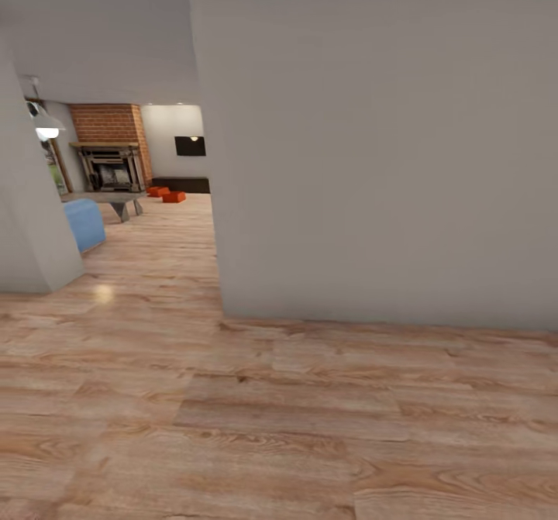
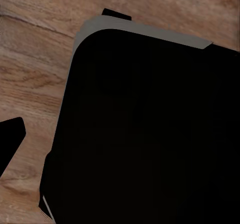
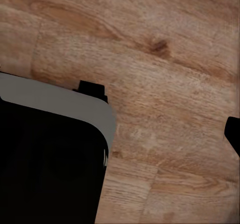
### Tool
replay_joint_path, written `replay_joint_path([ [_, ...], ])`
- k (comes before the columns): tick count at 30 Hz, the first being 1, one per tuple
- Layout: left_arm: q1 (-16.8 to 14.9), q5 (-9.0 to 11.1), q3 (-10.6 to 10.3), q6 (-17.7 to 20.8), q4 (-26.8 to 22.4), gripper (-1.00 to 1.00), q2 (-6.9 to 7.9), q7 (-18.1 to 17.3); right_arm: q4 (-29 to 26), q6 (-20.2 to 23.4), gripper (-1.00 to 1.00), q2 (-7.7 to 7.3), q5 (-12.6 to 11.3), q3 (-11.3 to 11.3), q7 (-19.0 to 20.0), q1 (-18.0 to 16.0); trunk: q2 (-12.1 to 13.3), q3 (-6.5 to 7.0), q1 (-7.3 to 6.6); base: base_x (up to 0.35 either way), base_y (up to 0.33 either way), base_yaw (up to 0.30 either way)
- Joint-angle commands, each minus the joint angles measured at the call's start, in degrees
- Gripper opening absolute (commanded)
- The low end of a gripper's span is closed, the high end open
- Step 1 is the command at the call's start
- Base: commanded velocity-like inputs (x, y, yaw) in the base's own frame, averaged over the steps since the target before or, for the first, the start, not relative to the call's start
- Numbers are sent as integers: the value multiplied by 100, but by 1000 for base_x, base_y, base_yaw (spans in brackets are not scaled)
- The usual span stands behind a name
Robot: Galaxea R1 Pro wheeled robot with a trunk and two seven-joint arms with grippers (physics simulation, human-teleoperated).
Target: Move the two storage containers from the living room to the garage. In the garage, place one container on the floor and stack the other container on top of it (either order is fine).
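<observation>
Light wood plank floor [image 1: 232,427] lies right under the camera and runs on ahead. Just past it stands a big plain grey wall [image 1: 372,140] that blocks most of the way. On the other side a second bit of grey wall [image 1: 27,225] sticks out, and between the two there is a gap that looks into the living room.

Far back in that room sit the two storage containers [image 1: 167,194], small orange-red boxes on the wood floor, close together, just in front of a dark low cabinet [image 1: 182,185]. A red brick fireplace [image 1: 110,148] stands beside them. A grey coffee table is nearer, and a blue sofa [image 1: 85,224] sits by the sticking-out wall. A white lamp [image 1: 45,123] hangs up high.

Both wrist cameras look down at the wood floor past a big black part of the robot [image 2: 150,129] with a grey edge. A dark tip [image 2: 10,139] pokes in at the side of the left wrist view, and another dark tip [image 3: 233,134] in the right wrist view. I cannot tell if the fingers on either arm are spread or pressed together
</observation>
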Motion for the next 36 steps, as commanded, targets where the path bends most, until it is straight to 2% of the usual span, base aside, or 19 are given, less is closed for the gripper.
replay_joint_path([
  [1, -1, 25, -1, -10, -2, 100, 0, -1, 16, -22, 100, 1, 55, 13, -30, -7, -2, -5, 3, 326, 0, 295],
  [36, -1, 22, -1, -12, -2, 100, 0, -1, 15, -139, 100, -9, 48, 20, -24, -7, -2, -5, 3, 326, 0, 300],
])
